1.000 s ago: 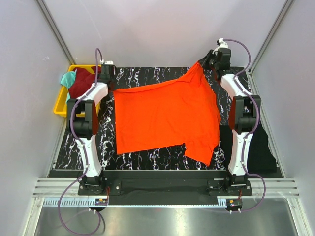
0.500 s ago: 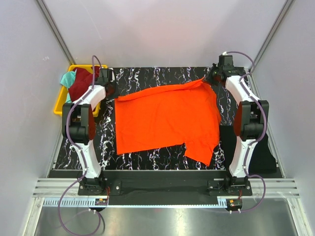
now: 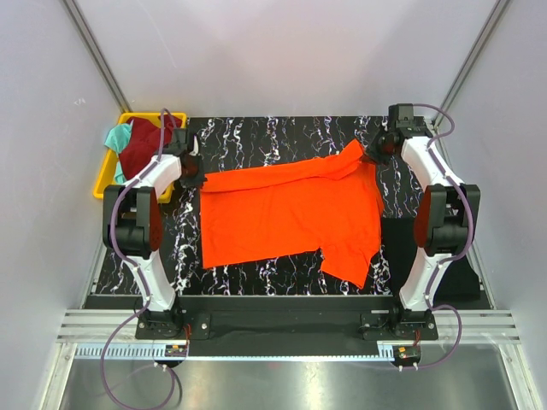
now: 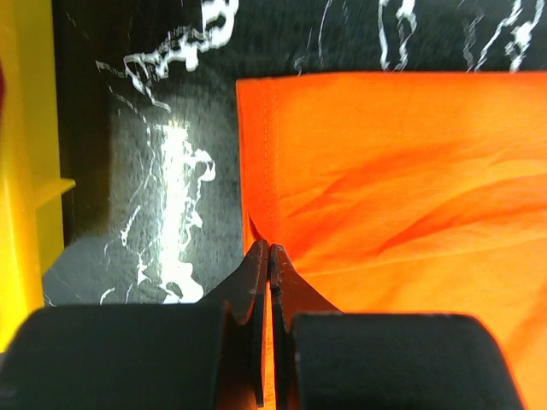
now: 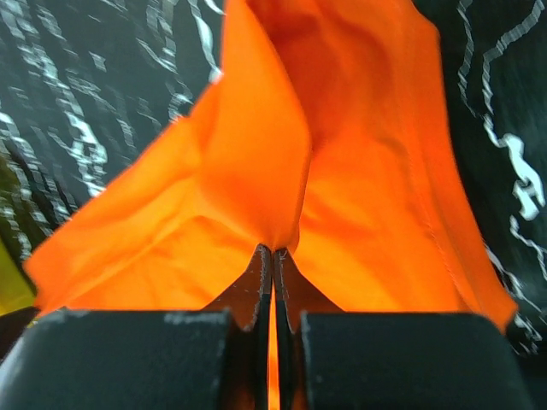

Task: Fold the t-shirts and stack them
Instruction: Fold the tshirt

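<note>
While maroon shirt (image 3: 137, 152) and teal shirt (image 3: 115, 137) sit in bin (image 3: 103, 186) | my left claw (image 4: 267, 252) pinched tight on orange shirt (image 3: 291, 213), far-left corner | shirt spread across table (image 3: 256, 132) | my right claw (image 5: 273, 254) clamped on far-right corner, cloth bunched

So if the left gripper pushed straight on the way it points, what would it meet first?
The orange t-shirt: the left gripper is shut on its edge, more cloth ahead, then probably the marbled table.
</note>
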Action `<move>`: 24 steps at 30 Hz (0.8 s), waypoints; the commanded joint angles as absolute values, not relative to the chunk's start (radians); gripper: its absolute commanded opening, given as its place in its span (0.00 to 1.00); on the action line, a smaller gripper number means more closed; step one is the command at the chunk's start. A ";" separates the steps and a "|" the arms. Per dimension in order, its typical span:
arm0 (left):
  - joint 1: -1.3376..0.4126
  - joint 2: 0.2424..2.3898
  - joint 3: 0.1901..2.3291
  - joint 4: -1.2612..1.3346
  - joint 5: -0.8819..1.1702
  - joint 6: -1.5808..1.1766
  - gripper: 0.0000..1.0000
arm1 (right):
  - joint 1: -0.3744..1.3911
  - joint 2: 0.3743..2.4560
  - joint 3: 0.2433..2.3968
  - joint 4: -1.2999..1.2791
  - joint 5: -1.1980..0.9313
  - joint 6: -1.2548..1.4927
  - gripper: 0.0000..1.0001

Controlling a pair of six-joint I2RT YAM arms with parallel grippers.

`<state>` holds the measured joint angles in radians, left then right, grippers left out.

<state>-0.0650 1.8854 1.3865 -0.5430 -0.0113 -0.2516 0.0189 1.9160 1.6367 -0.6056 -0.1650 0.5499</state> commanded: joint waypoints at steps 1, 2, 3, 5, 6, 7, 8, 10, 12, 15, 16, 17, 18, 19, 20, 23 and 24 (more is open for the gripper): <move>-0.061 1.845 1.376 -0.566 -0.015 -0.227 0.00 | 0.008 1.865 1.615 -0.647 -0.130 0.509 0.00; -0.061 1.844 1.371 -0.568 -0.012 -0.227 0.00 | 0.006 1.862 1.608 -0.646 -0.127 0.508 0.00; -0.061 1.844 1.365 -0.569 -0.012 -0.232 0.00 | 0.006 1.862 1.603 -0.647 -0.129 0.508 0.00; -0.061 1.851 1.362 -0.572 -0.011 -0.233 0.00 | 0.005 1.859 1.589 -0.647 -0.132 0.508 0.00; -0.061 1.852 1.361 -0.577 -0.006 -0.233 0.00 | 0.006 1.858 1.586 -0.647 -0.130 0.506 0.00; -0.061 1.855 1.359 -0.583 -0.006 -0.233 0.00 | 0.006 1.852 1.576 -0.649 -0.126 0.506 0.00; -0.061 1.853 1.358 -0.586 -0.006 -0.235 0.00 | 0.006 1.850 1.571 -0.650 -0.123 0.505 0.00; -0.061 1.853 1.347 -0.588 -0.011 -0.233 0.00 | 0.006 1.841 1.557 -0.652 -0.120 0.505 0.00; -0.061 1.856 1.345 -0.588 -0.018 -0.229 0.00 | 0.006 1.835 1.551 -0.653 -0.120 0.503 0.00; -0.063 1.855 1.345 -0.588 -0.015 -0.229 0.00 | -0.026 1.813 1.537 -0.657 -0.121 0.509 0.00; -0.061 1.858 1.345 -0.589 -0.014 -0.230 0.00 | -0.026 1.801 1.528 -0.658 -0.124 0.517 0.00; -0.061 1.856 1.347 -0.589 -0.015 -0.230 0.00 | -0.026 1.795 1.525 -0.658 -0.127 0.518 0.00; -0.061 1.856 1.347 -0.589 -0.020 -0.230 0.00 | -0.026 1.786 1.522 -0.660 -0.130 0.523 0.00; -0.061 1.859 1.350 -0.589 -0.021 -0.229 0.00 | -0.026 1.784 1.520 -0.658 -0.135 0.523 0.00; -0.061 1.864 1.353 -0.588 -0.021 -0.227 0.00 | -0.026 1.781 1.522 -0.658 -0.135 0.523 0.00; -0.061 1.878 1.353 -0.588 -0.026 -0.221 0.00 | -0.026 1.787 1.523 -0.661 -0.138 0.522 0.00; -0.061 1.888 1.353 -0.588 -0.029 -0.219 0.00 | -0.026 1.790 1.522 -0.661 -0.141 0.523 0.00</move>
<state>-0.0650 1.8858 1.3464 -0.5976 -0.0139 -0.2382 -0.0261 1.8286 1.5177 -0.6590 -0.1436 0.5213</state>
